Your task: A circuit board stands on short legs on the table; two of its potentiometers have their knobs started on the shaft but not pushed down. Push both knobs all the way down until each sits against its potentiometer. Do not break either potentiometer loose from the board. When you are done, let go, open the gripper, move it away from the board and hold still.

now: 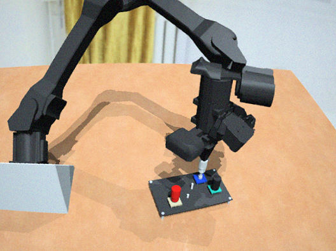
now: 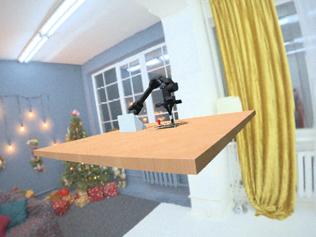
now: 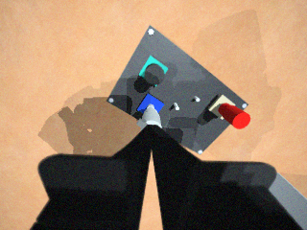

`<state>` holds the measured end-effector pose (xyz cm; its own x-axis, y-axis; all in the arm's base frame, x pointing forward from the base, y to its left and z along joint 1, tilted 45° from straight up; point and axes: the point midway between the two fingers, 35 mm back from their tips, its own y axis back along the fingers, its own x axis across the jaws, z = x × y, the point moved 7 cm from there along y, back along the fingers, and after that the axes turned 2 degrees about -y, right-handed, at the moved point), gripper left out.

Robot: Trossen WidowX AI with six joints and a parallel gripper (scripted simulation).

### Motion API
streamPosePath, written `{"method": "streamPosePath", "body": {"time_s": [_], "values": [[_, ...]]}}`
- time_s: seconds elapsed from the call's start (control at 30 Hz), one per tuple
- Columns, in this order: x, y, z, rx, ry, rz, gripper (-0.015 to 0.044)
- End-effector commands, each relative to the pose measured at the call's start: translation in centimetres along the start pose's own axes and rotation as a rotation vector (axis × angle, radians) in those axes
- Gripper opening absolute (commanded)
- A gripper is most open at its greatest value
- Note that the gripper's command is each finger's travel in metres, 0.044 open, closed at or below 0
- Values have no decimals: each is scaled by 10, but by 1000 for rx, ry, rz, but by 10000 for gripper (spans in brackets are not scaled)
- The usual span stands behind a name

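The dark circuit board [image 1: 164, 188] [image 3: 177, 72] stands on short legs on the table. A white-grey knob [image 1: 202, 166] [image 3: 152, 116] is upright over the blue potentiometer [image 1: 198, 179] [image 3: 148, 103], with a thin pale shaft showing between them. A red knob [image 1: 175, 192] [image 2: 159, 121] [image 3: 236, 117] stands on the cream potentiometer [image 1: 176, 204] [image 3: 220, 102]. A black knob [image 1: 216, 182] [image 3: 155, 74] stands on the teal potentiometer [image 1: 216, 191] [image 3: 153, 60], close to it. My gripper [image 1: 204, 158] [image 3: 152, 129] is pointing down with its tips closed on the top of the white-grey knob.
Two small white pins [image 1: 192, 185] [image 1: 187, 196] rise from the board between the blue and cream potentiometers. A pale wedge-shaped block [image 1: 24, 188] [image 2: 129, 123] stands in front of the arm's base. The arm arches over the table from the left.
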<state>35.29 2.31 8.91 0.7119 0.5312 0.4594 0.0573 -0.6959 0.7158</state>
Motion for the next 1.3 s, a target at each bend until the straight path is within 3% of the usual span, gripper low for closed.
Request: {"method": "streamPosePath", "body": {"time_s": [0.0,1.27], "values": [[2,-8,-1,7,6,-3,0],[2,-19,-1,7,6,-3,0]]}}
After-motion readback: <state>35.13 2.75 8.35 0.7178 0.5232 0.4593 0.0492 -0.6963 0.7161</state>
